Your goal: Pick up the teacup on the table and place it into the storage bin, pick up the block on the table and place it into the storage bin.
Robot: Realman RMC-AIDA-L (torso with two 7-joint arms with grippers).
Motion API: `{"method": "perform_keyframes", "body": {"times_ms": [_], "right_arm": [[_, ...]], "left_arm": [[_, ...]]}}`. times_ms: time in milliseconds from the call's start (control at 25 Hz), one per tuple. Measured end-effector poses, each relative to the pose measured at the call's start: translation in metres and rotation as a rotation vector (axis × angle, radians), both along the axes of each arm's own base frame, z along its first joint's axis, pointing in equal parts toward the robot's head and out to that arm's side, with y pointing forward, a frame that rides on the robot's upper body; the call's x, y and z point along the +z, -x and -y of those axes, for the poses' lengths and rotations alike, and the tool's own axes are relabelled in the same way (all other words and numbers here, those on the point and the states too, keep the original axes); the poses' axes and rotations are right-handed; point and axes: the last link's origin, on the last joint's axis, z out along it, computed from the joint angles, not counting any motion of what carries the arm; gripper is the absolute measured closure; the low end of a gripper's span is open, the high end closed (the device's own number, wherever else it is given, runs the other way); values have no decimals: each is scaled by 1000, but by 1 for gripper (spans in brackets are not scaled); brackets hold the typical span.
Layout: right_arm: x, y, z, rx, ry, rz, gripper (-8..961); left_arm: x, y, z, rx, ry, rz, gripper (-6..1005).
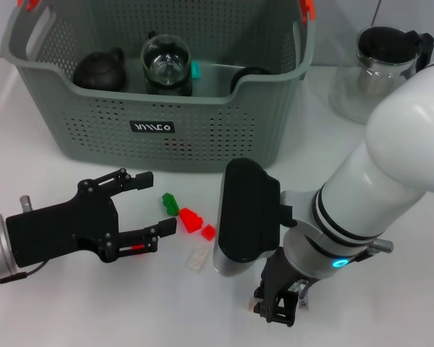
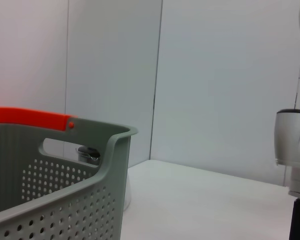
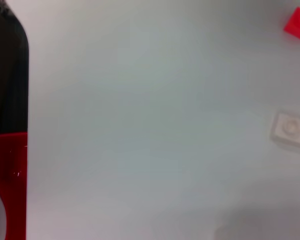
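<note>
The grey storage bin (image 1: 159, 126) stands at the back of the table, and its corner with an orange clip shows at the lower left of the left wrist view (image 2: 80, 200). Inside it sit a black teacup (image 1: 99, 71), a glass cup (image 1: 166, 66) and another dark cup (image 1: 250, 75). No teacup shows on the table. In front of the bin lie a green block (image 1: 170, 204), a red block (image 1: 190, 219), a smaller red block (image 1: 208, 231) (image 3: 296, 22) and a white block (image 1: 198, 258) (image 3: 290, 129). My left gripper (image 1: 156, 204) is open, with the green block just off its fingertips. My right gripper (image 1: 278, 309) points down near the front edge.
A glass teapot (image 1: 376, 69) with a black lid stands at the back right, beside the bin. My white right forearm (image 1: 390, 181) reaches across the right side of the table and shows at the edge of the left wrist view (image 2: 292, 150).
</note>
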Motion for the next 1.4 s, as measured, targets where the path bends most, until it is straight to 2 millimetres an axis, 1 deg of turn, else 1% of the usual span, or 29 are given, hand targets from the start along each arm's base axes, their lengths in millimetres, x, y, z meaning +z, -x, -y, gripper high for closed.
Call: {"method": "perform_keyframes", "body": {"times_ms": [200, 360, 480, 600, 760, 880, 1080, 1160, 1240, 1280, 1320, 1400], "right_arm": [[6, 4, -3, 0, -18, -20, 806], [16, 5, -11, -24, -43, -43, 809], [26, 7, -17, -35, -56, -75, 811], [42, 12, -26, -48, -79, -129, 818], [73, 32, -38, -45, -116, -248, 828], [100, 52, -49, -23, -161, -354, 836], [146, 93, -72, 10, -232, -574, 816], [163, 111, -86, 19, -280, -659, 806], [172, 125, -100, 21, -331, -726, 795], [177, 135, -117, 13, -389, -773, 789], [177, 135, -117, 13, -389, -773, 784], [176, 139, -135, 3, -437, -781, 773]], "left_arm": [[2, 1, 0, 6, -9, 4, 155], [6, 4, 1, 17, -26, 13, 155], [8, 7, 3, 29, -35, 13, 155], [10, 11, 5, 44, -48, 11, 155], [14, 15, 7, 58, -72, 13, 155], [15, 16, 8, 59, -78, 14, 155], [15, 14, 6, 54, -81, 18, 156], [15, 13, 5, 50, -80, 21, 156], [14, 12, 4, 46, -79, 21, 156], [14, 11, 4, 44, -78, 21, 156], [14, 11, 3, 42, -77, 22, 156], [13, 9, 2, 39, -74, 25, 156]]}}
